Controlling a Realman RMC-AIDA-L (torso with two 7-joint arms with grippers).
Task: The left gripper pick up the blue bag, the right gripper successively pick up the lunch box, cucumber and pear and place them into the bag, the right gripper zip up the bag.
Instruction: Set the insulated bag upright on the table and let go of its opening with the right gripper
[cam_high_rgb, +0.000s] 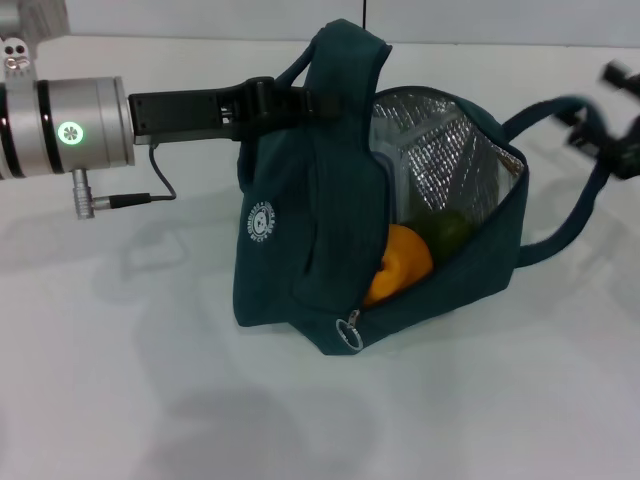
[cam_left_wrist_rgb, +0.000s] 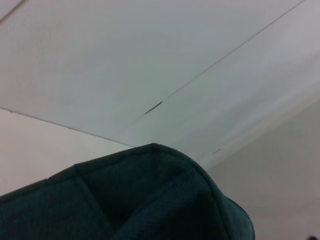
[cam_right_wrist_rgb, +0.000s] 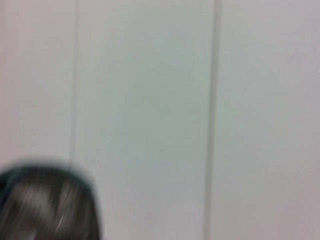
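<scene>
The blue bag (cam_high_rgb: 300, 250) stands on the white table, its mouth open toward the right and its silver foil lining (cam_high_rgb: 450, 150) showing. My left gripper (cam_high_rgb: 300, 103) reaches in from the left and is shut on the bag's side fabric near the top. The bag's teal fabric (cam_left_wrist_rgb: 150, 200) fills the lower part of the left wrist view. Inside the bag lie the orange pear (cam_high_rgb: 400, 262) and, behind it, the green cucumber (cam_high_rgb: 447, 232). A clear upright edge beside the foil looks like the lunch box (cam_high_rgb: 392, 175). My right gripper (cam_high_rgb: 615, 115) is blurred at the right edge, beside the far handle (cam_high_rgb: 560, 110).
The zipper's metal ring pull (cam_high_rgb: 350, 331) hangs at the bag's lower front corner. The white table (cam_high_rgb: 150, 400) stretches bare in front of and left of the bag. A blurred dark shape (cam_right_wrist_rgb: 45, 207) sits in a corner of the right wrist view.
</scene>
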